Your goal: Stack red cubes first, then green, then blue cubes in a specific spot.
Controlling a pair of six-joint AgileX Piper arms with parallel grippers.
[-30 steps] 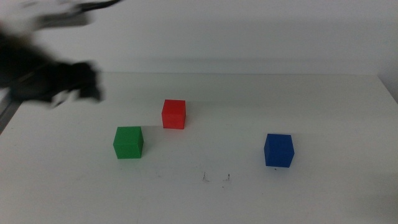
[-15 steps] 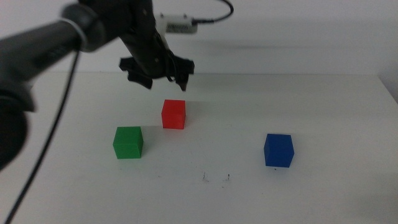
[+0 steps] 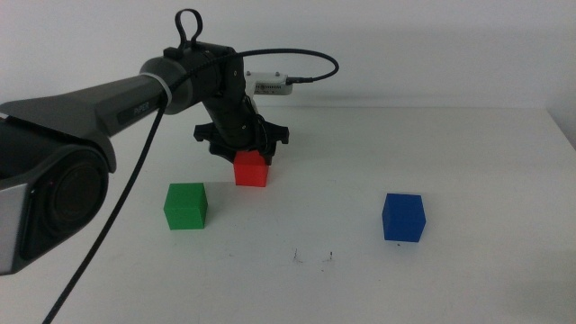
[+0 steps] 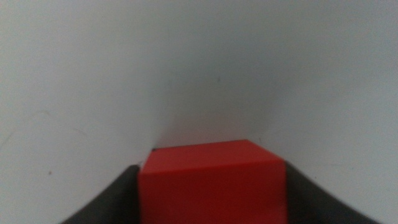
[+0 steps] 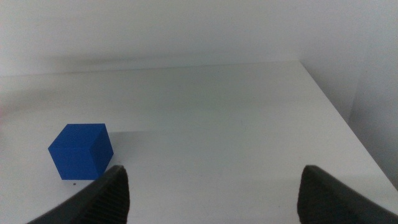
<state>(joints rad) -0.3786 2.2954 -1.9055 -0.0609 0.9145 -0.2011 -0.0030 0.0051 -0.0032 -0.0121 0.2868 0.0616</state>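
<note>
Middle view: our left gripper has dropped from above onto the red cube, jaws straddling it, not visibly clamped; the cube sits behind the tick-marked spot, so grasping comes next.

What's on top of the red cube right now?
The left pincer sits over the red cube, jaws on either side of it. The cube's top face is mostly hidden in the middle view. No other cube is on it.

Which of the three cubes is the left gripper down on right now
The red cube: the left gripper straddles it, while the green cube and blue cube stand apart, untouched.
</note>
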